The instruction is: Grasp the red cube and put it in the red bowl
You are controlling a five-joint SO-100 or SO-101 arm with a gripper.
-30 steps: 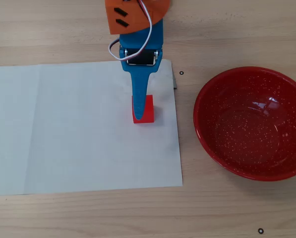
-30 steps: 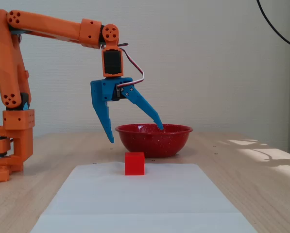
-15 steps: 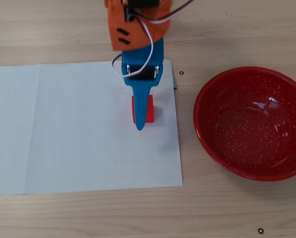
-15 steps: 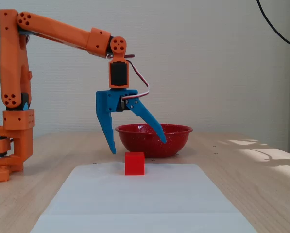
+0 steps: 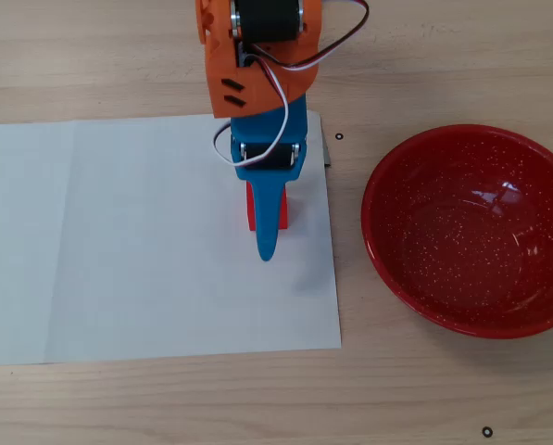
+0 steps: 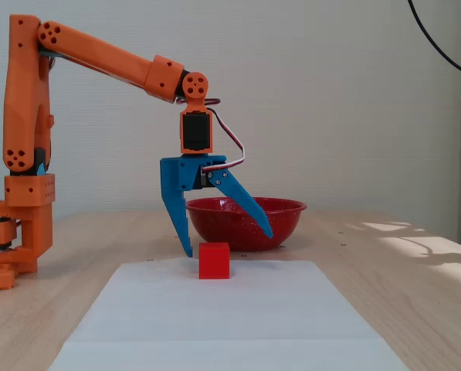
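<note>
A: Red cube [image 6: 214, 260] is sitting on the white paper [image 5: 119, 241], left of the red bowl [image 5: 471, 229] in the overhead view.

B: Gripper [image 6: 228, 243] is hanging spread wide above it; I'd descend straight, straddling both faces, before squeezing.

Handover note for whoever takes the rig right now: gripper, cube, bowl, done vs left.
Gripper: open, jaws spread wide, pointing down over the red cube, holding nothing. In the fixed view one fingertip sits just left of the cube near its top, the other is higher, off to the right.
Red cube: on the white paper sheet, mostly hidden under the blue finger in the overhead view; not gripped.
Red bowl: empty, on the bare table right of the sheet in the overhead view.
Done: arm lined up above the cube.
Left: lower, close on the cube, lift, carry to the bowl, release.
</note>
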